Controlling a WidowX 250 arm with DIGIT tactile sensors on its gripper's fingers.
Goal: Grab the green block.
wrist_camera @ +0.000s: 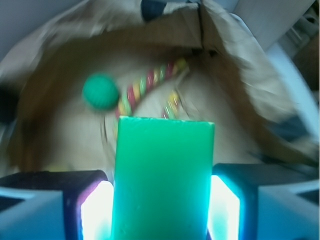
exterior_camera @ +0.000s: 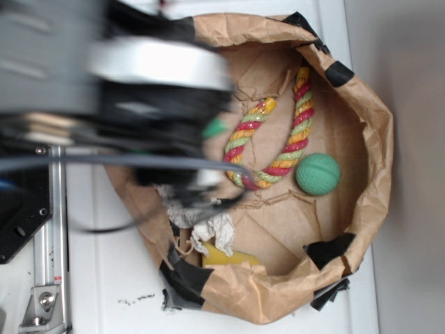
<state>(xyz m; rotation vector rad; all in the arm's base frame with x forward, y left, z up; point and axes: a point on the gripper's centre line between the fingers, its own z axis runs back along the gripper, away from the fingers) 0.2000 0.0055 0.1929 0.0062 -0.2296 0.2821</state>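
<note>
The green block (wrist_camera: 162, 180), a flat plain green slab, stands on end between my two glowing fingers (wrist_camera: 95, 212) in the wrist view, and my gripper (wrist_camera: 161, 212) is shut on it. In the exterior view only a small green corner of the block (exterior_camera: 214, 129) peeks out from under the blurred black arm (exterior_camera: 153, 104), which hangs over the left part of the brown paper bag (exterior_camera: 361, 104). The gripper itself is hidden by the arm there.
Inside the bag lie a red-yellow-green rope toy (exterior_camera: 274, 142), a round textured green ball (exterior_camera: 318, 173), crumpled white paper (exterior_camera: 215, 233) and a yellow object (exterior_camera: 229, 257). The ball (wrist_camera: 100, 91) and rope (wrist_camera: 145, 87) show beyond the block. A metal rail (exterior_camera: 49, 264) runs at left.
</note>
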